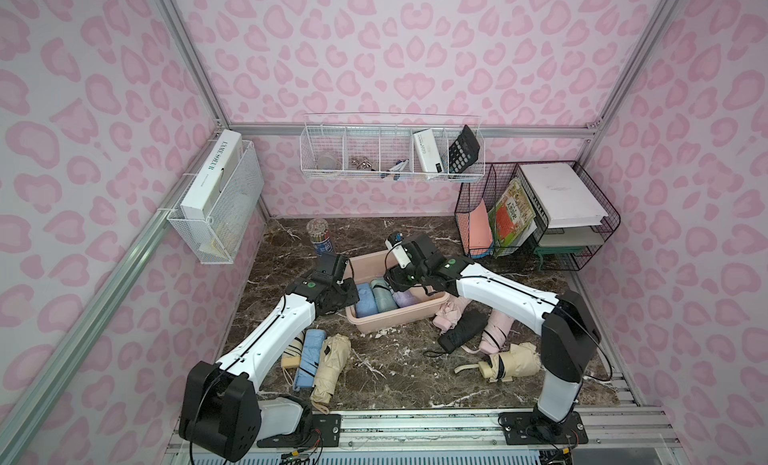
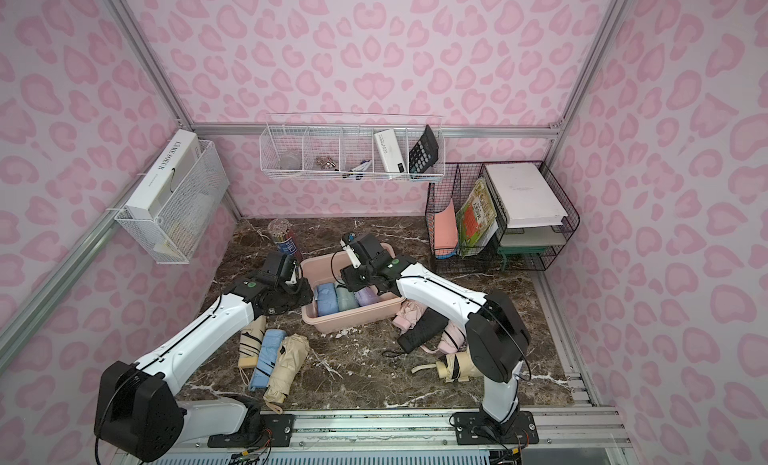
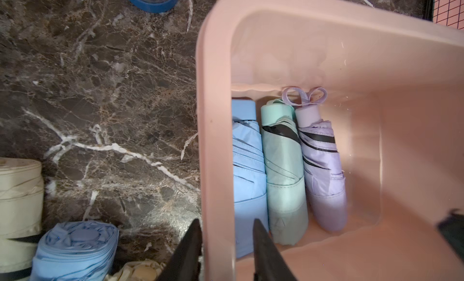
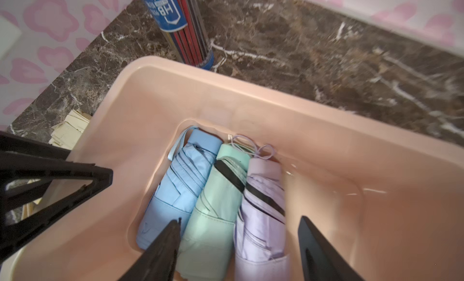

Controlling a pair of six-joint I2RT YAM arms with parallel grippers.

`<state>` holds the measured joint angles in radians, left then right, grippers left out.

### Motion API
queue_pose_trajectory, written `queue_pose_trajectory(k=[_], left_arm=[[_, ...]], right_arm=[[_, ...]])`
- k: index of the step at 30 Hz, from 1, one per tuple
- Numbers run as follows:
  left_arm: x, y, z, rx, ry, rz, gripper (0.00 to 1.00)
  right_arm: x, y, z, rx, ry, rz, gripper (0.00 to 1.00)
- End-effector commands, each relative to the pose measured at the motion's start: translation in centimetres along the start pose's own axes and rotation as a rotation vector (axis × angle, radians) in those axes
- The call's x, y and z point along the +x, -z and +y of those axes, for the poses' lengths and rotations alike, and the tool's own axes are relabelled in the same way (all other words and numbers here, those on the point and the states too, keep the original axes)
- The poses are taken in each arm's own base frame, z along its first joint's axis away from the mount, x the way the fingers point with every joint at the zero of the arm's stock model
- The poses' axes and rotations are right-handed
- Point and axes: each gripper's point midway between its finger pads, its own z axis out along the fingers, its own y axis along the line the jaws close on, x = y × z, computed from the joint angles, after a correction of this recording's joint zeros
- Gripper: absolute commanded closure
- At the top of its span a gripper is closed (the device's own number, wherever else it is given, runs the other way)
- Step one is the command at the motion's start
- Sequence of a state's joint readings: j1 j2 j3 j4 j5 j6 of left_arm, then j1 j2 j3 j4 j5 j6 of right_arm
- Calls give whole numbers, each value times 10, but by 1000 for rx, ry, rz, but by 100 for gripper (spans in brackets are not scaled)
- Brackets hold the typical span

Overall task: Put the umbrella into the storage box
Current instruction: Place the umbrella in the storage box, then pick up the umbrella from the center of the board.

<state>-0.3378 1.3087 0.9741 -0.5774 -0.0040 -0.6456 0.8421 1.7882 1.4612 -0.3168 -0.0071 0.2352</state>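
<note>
Three folded umbrellas lie loose on the marble table [image 1: 395,367] beside my left arm [image 1: 270,330] in both top views: a black-strapped cream umbrella [image 1: 291,353], a sky-blue umbrella [image 1: 309,359] and a beige umbrella [image 1: 330,367]. My left gripper [image 3: 226,220] stands partly open astride the left end wall of the peach-pink storage box [image 3: 213,116], one finger outside and one inside, clamping nothing. The left wrist view shows this best, for from above the wrist hides the fingers. In the box, side by side and touching, lie a pale blue umbrella [image 3: 247,166], a mint umbrella [image 3: 283,171] and a lilac umbrella [image 3: 324,166], handles toward the far wall. My right gripper [image 4: 240,219] hangs partly open and empty over the mint and lilac ones. Its spread fingers are plain only in the right wrist view, which also catches a tube of pencils [image 4: 175,16] behind the box. From above, my right arm [image 1: 498,292] covers the box's right end. Right of the box lie a crumpled pink umbrella [image 1: 451,313], a black umbrella [image 1: 463,336], a second pink umbrella [image 1: 496,330] and a pale cream umbrella [image 1: 513,361], the pink ones partly under that arm.
</note>
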Motion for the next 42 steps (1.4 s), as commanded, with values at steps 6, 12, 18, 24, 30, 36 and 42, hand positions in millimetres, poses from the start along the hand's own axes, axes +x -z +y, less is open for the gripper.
queue_pose_trajectory(k=[6,12,18,24,30,36,42], left_arm=[[-8,11,-9,44,-14,-31,40],[-10,24,-11,67,7,-63,36],[-12,33,-11,87,30,-98,35],[-13,34,-13,103,52,-109,35],[-8,31,-8,103,92,-112,35],[-5,29,-5,106,127,-117,35],[-7,25,-5,92,114,-109,37]], right_arm=[[-15,57,16,-58,292,-202,33],[18,85,34,-171,491,-220,33],[83,107,36,-233,841,-130,33],[138,106,-4,-121,1036,62,30],[174,107,-52,8,1060,261,30],[201,112,-94,84,1020,391,30],[212,111,-122,116,973,436,30]])
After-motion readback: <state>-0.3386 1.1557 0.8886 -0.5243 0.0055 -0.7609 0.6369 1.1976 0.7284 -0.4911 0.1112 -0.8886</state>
